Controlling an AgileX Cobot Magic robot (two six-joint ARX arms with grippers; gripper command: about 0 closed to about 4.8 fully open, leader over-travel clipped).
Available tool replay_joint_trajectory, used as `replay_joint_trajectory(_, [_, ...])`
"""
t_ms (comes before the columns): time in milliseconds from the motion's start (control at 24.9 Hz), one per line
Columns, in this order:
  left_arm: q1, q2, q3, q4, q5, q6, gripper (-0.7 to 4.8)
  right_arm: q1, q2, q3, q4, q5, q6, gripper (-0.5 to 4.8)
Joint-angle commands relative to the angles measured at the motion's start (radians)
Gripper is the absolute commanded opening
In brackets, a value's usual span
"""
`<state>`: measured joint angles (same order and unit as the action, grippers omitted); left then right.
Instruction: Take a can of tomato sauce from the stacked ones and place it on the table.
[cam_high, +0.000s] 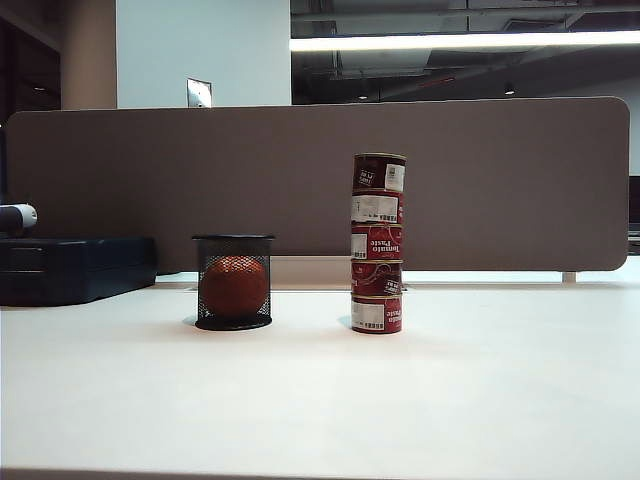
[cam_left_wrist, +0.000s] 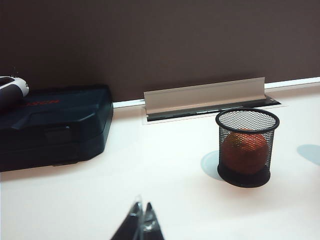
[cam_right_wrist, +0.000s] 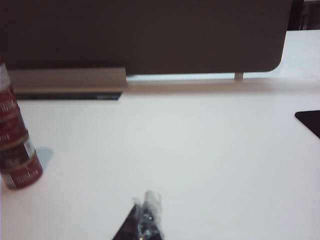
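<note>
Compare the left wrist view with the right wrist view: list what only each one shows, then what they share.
Only the left wrist view shows the black mesh cup with the orange-red ball inside it, the dark blue case, and the left gripper, fingertips together, well above the table.

Only the right wrist view shows the stacked ones, the dark-red tomato paste tins standing at the picture's edge, and the right gripper, shut.

Both show the table, the brown-grey divider panel behind it, and the raised cable flap.
</note>
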<state>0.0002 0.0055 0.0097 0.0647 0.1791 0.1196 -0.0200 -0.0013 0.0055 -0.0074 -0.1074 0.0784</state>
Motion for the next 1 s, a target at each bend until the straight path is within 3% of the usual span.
replay_joint_trajectory(40, [0.002, 0.001, 0.003, 0.012, 0.008, 0.0, -0.05, 0.0, -0.001, 0.014, 0.072, -0.031, 0.043, -0.09])
replay_joint_trajectory(481, [0.001, 0.001, 0.004, 0.058, 0.209, 0.0, -0.05, 0.003, 0.012, 0.266, -0.096, -0.051, 0.054, -0.08])
replay_joint_trajectory(642, [0.001, 0.001, 0.004, 0.058, 0.234, 0.0, -0.05, 0.003, 0.068, 0.349, -0.102, -0.066, 0.053, -0.06])
replay_joint_trajectory(762, [0.001, 0.001, 0.004, 0.058, 0.254, 0.0, -0.05, 0.003, 0.22, 0.467, -0.101, -0.165, 0.053, 0.03])
replay_joint_trajectory(922, [0.001, 0.001, 0.004, 0.058, 0.256, -0.004, -0.05, 0.006, 0.377, 0.576, -0.101, -0.231, 0.053, 0.75])
replay_joint_trajectory(1002, [0.001, 0.001, 0.004, 0.057, 0.256, -0.004, -0.05, 0.012, 0.488, 0.652, -0.1, -0.283, 0.053, 0.77])
